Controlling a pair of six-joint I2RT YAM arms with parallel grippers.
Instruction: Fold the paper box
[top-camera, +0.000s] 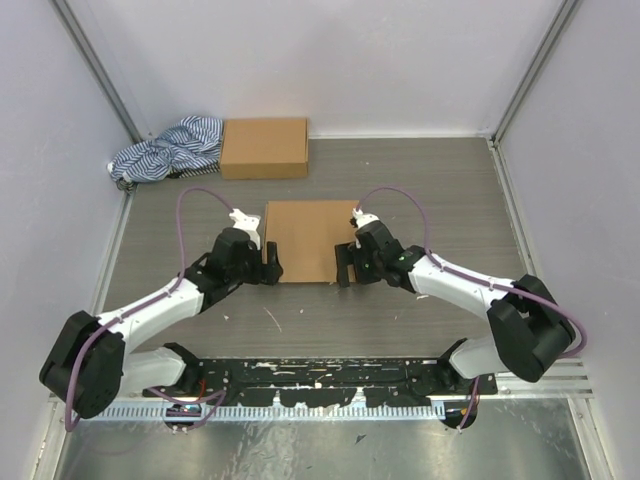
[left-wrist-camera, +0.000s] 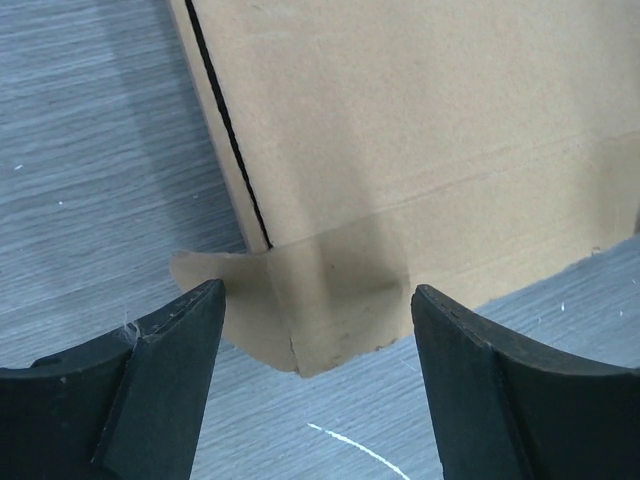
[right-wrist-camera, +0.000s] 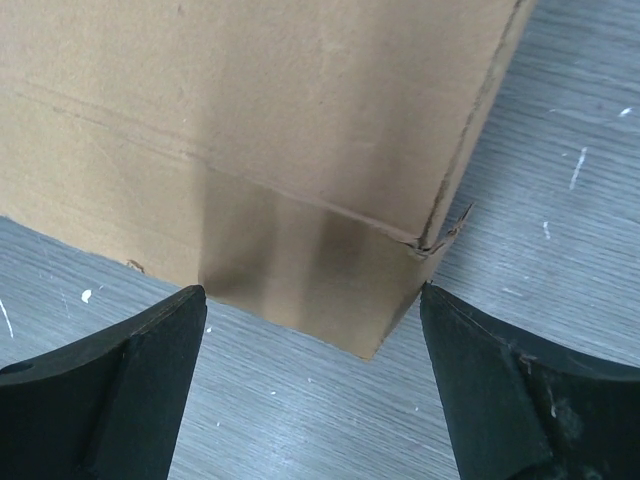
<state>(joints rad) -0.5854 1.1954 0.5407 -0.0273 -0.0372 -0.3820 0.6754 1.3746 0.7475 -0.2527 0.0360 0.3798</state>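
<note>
Grey wood-grain counter (top-camera: 400, 190) between pale walls. From above, the paper box (top-camera: 305, 240) lies mid-counter with its lid down, looking assembled. The left fingers (top-camera: 272, 268) and right fingers (top-camera: 345, 265) flank its near corners, spread wide and holding nothing. Beyond the paper box sit one second box (top-camera: 264, 147) and one striped cloth (top-camera: 170, 150), so two boxes in all.

Left wrist: a small tab (left-wrist-camera: 215, 280) pokes out at the box's near corner, probably not yet tucked.

Right wrist: that corner looks closed, slightly frayed.

High rear overhead view; both wrist views close on near corners of the paper box (top-camera: 305, 240)
</note>
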